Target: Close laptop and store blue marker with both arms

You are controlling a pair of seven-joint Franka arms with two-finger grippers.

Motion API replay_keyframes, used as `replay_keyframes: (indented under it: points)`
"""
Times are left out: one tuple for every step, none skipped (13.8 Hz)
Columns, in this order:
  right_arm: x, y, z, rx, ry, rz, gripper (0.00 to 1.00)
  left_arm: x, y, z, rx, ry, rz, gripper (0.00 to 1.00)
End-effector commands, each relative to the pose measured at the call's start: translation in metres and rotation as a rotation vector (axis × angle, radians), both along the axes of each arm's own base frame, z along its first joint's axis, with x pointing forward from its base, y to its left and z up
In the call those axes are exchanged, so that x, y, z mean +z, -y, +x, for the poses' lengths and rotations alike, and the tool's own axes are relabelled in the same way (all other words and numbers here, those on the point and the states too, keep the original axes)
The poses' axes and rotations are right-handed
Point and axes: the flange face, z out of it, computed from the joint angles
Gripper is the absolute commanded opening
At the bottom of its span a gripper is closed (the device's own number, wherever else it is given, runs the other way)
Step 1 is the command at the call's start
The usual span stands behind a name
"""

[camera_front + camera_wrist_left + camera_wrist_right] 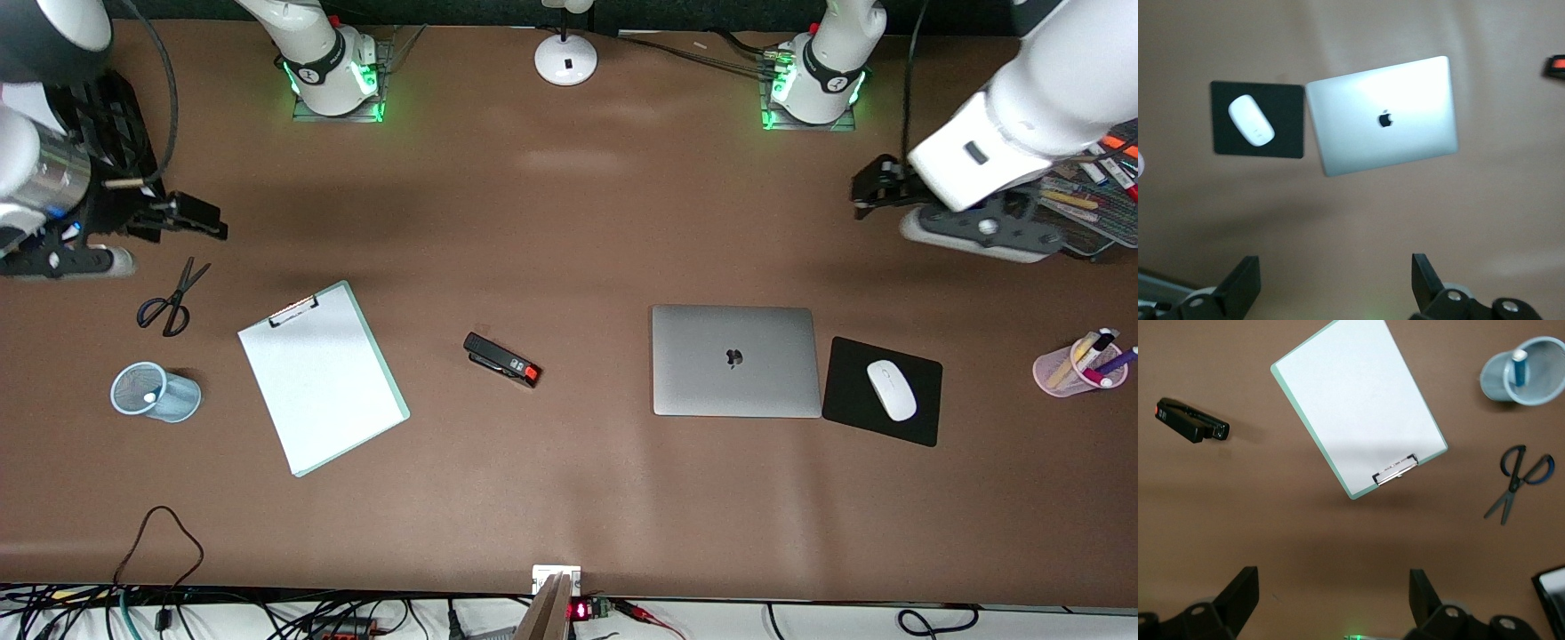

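Observation:
The silver-grey laptop [733,360] lies closed on the brown table, its apple logo up; it also shows in the left wrist view [1385,117]. The blue marker [1519,367] stands in a light blue mesh cup [1501,387], near the right arm's end of the table [178,398]. My left gripper [867,189] hangs open and empty above bare table at the left arm's end, its fingers [1239,285] wide apart. My right gripper [206,222] hangs open and empty above the table beside the scissors, with its fingers [1238,595] wide apart.
A white mouse [891,389] lies on a black mouse pad [853,404] beside the laptop. A pink cup of markers [1080,366] and a marker tray [1098,200] are at the left arm's end. A clipboard [320,373], black stapler [500,359] and scissors [169,302] lie toward the right arm's end.

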Motion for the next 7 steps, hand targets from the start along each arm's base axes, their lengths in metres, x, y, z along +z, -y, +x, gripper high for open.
replay_keyframes:
  points:
    - [0.025,0.007,-0.025,-0.036,0.031,-0.062,1.00,-0.009,-0.042,-0.021,0.059,0.061,-0.013,1.00]
    - [0.034,0.008,-0.033,-0.035,0.050,-0.085,1.00,-0.014,-0.054,-0.022,0.067,0.061,-0.020,1.00]
    - [0.044,0.009,-0.040,-0.035,0.069,-0.094,1.00,-0.016,-0.061,-0.022,0.073,0.055,-0.027,1.00]
    - [0.053,0.010,-0.044,-0.038,0.084,-0.094,1.00,-0.011,-0.067,-0.021,0.080,0.064,-0.029,1.00]
    - [0.061,0.011,-0.050,-0.040,0.101,-0.094,1.00,-0.008,-0.072,-0.021,0.085,0.065,-0.027,1.00]
    - [0.064,0.011,-0.051,-0.040,0.105,-0.094,1.00,-0.006,-0.074,-0.021,0.088,0.056,-0.027,1.00]
    - [0.066,0.012,-0.050,-0.040,0.111,-0.094,1.00,-0.003,-0.074,-0.022,0.089,0.043,-0.025,1.00]
